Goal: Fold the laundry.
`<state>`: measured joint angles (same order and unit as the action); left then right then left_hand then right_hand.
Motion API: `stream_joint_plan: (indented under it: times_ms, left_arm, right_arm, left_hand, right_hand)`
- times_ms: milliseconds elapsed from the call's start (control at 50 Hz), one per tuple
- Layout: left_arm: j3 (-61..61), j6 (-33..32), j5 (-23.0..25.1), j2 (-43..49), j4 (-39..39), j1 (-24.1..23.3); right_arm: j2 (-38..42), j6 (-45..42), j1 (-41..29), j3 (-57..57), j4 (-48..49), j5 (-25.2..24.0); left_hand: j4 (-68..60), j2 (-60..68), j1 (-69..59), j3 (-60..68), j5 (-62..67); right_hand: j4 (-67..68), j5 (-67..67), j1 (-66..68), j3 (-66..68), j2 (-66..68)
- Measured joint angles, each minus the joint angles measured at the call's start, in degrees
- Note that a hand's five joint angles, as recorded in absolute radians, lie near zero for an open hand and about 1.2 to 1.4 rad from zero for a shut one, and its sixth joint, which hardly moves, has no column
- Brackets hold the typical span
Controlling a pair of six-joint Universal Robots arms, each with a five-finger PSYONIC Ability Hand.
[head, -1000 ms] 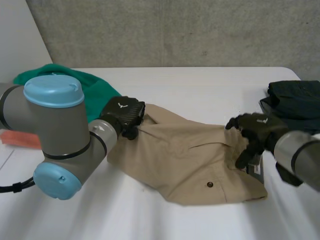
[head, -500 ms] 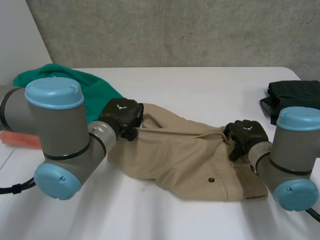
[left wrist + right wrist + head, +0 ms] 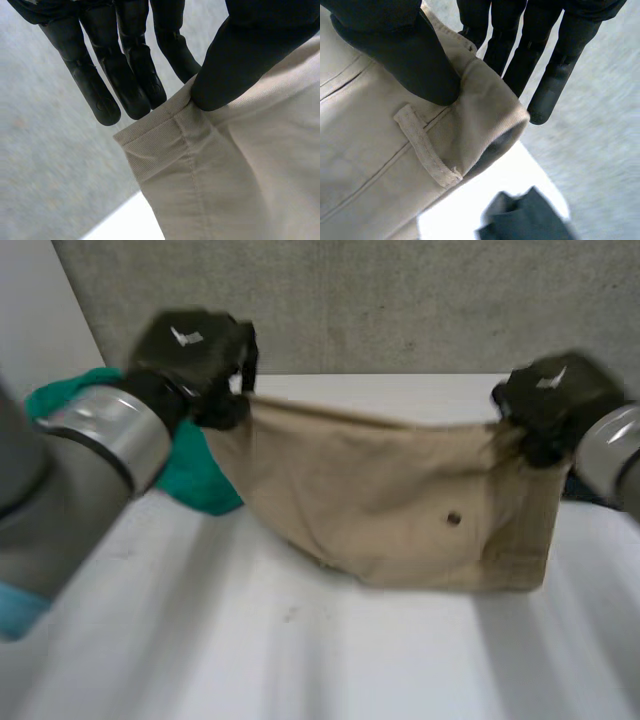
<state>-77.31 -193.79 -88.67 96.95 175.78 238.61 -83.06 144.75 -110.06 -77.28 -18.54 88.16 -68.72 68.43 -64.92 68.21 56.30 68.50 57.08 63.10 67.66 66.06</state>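
A tan pair of shorts (image 3: 390, 500) hangs stretched between my two hands above the white table (image 3: 300, 660), its lower edge near the tabletop. My left hand (image 3: 195, 350) pinches one upper corner of the tan cloth (image 3: 210, 170) between thumb and fingers (image 3: 125, 85). My right hand (image 3: 550, 395) pinches the other upper corner at the waistband (image 3: 410, 150), beside a belt loop (image 3: 427, 152), thumb pressed on the cloth against the fingers (image 3: 550, 75). A small dark button (image 3: 454, 519) shows on the front of the shorts.
A green garment (image 3: 185, 465) lies on the table behind my left arm. A dark folded garment (image 3: 525, 220) lies on the table below my right hand.
My right hand closed on the waistband corner. Both hands then rose and moved apart, lifting the shorts off the table and pulling them taut between them.
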Motion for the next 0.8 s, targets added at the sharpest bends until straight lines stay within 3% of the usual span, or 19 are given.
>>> stream_joint_plan:
  times_ms: [80, 260, 520, 560, 680, 700, 720, 800]
  left_arm:
    - [0.78, -1.00, 0.06, -6.19, -4.59, 0.16]
    - [1.17, -2.80, -0.07, -9.25, -9.22, 0.20]
    - [8.40, -4.50, -0.50, 14.26, -7.17, 0.26]
    - [15.53, -6.56, -0.51, 21.87, -4.55, 0.28]
    - [28.38, -11.14, -0.52, 29.17, 6.24, 0.45]
    - [30.79, -12.07, -0.54, 29.91, 9.76, 0.55]
    - [34.80, -13.61, -0.66, 30.72, 17.13, 0.81]
    - [38.87, -15.18, -1.26, 29.99, 30.33, 1.40]
  right_arm:
    - [-5.64, -4.34, 0.01, 6.59, -8.40, -0.05]
    - [-7.07, -5.62, 0.96, 11.87, -14.92, -2.77]
    - [14.98, -5.02, 2.16, 15.18, -13.03, -5.46]
    - [20.95, -4.94, 1.77, 19.16, -7.71, -4.33]
    - [26.13, -5.02, 1.28, 25.63, 8.15, -1.12]
    - [26.58, -5.06, 1.17, 26.62, 12.10, -0.44]
    - [27.21, -5.17, 0.90, 28.94, 23.56, 1.16]
    - [26.91, -5.30, 0.51, 31.25, 41.16, 2.27]
  left_hand:
    - [0.00, 0.03, 0.00, 0.12, 0.00]
    - [-0.01, 0.04, 0.00, 0.12, 0.00]
    - [-0.01, 0.04, 0.00, 0.13, 0.11]
    - [-0.02, 0.04, 0.00, 0.13, 0.52]
    - [-0.04, 0.15, 0.00, 0.22, 0.52]
    - [-0.03, 0.16, 0.00, 0.22, 0.52]
    - [-0.04, 0.16, 0.00, 0.22, 0.52]
    - [-0.04, 0.16, 0.00, 0.22, 0.52]
  right_hand:
    - [0.01, 0.08, 0.00, 0.30, 0.74]
    - [0.02, 0.79, 0.00, 0.31, 0.83]
    - [0.02, 0.97, 0.39, 0.31, 0.83]
    - [0.02, 0.98, 0.52, 0.31, 0.83]
    - [0.05, 0.98, 0.52, 0.31, 0.83]
    - [0.07, 0.98, 0.52, 0.31, 0.83]
    - [0.09, 0.98, 1.08, 0.31, 0.83]
    - [0.17, 0.98, 1.83, 0.31, 0.83]
